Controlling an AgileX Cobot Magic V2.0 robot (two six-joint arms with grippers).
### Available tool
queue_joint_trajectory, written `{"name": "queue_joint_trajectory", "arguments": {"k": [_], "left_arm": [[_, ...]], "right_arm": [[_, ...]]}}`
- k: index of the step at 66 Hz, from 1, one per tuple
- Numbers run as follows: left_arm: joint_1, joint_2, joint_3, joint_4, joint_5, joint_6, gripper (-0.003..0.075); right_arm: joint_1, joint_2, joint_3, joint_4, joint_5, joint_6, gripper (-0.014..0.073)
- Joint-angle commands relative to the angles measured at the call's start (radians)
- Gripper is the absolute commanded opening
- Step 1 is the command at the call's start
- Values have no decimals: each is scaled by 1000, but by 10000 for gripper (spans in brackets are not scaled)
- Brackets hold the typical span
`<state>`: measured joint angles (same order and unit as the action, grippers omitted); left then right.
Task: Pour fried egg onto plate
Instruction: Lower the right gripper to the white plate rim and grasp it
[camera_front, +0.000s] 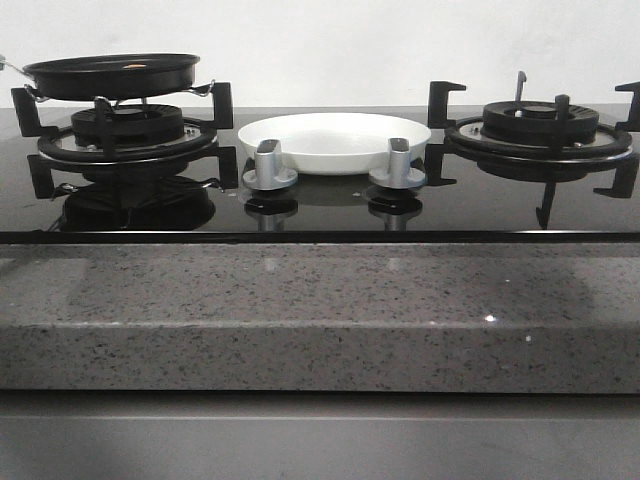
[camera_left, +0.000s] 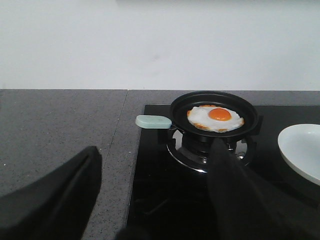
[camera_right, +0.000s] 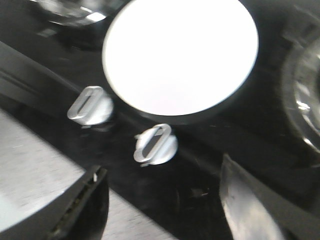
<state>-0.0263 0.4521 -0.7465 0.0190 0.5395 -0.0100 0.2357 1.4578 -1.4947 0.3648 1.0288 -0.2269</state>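
At the speckled grey stone worktop (camera_front: 300, 300) front edge, both grippers hung spread and empty: left gripper (camera_left: 150, 200), right gripper (camera_right: 165, 210). Two silver knobs (camera_front: 270, 165) followed, then one glossy white round plate (camera_front: 335, 140) mid-hob, likely waiting; far left, one black frying pan (camera_left: 214, 107) held one fried egg (camera_left: 215, 117).

A plain white wall (camera_front: 330, 50) runs behind everything, evenly lit. In front lies a glossy black glass hob (camera_front: 330, 205) with a burner (camera_front: 540, 125) on the right and two silver knobs (camera_front: 268, 165) mid-front. The speckled grey stone tabletop (camera_front: 320, 310) edges it, reaching out past the hob's left side.
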Motion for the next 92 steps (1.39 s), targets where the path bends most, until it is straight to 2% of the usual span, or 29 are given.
{"name": "queue_joint_trajectory", "arguments": {"k": [1,19,35,48,61,92], "left_arm": [[1,14,-30,-3,-80,-1,461],[1,14,-30,-3,-80,-1,461],[1,14,-30,-3,-80,-1,461],[1,14,-30,-3,-80,-1,461],[1,14,-30,-3,-80,-1,461],[1,14,-30,-3,-80,-1,461]], "right_arm": [[4,45,-104,-55,6,54,497],[4,269,-336,-125,127,94,496],[4,441,-526,-130,228,94,372],[3,562,-650,-130,271,94,370],[3,635,-715,-131,287,96,350],[0,695,-727,-114,294,122,260]]}}
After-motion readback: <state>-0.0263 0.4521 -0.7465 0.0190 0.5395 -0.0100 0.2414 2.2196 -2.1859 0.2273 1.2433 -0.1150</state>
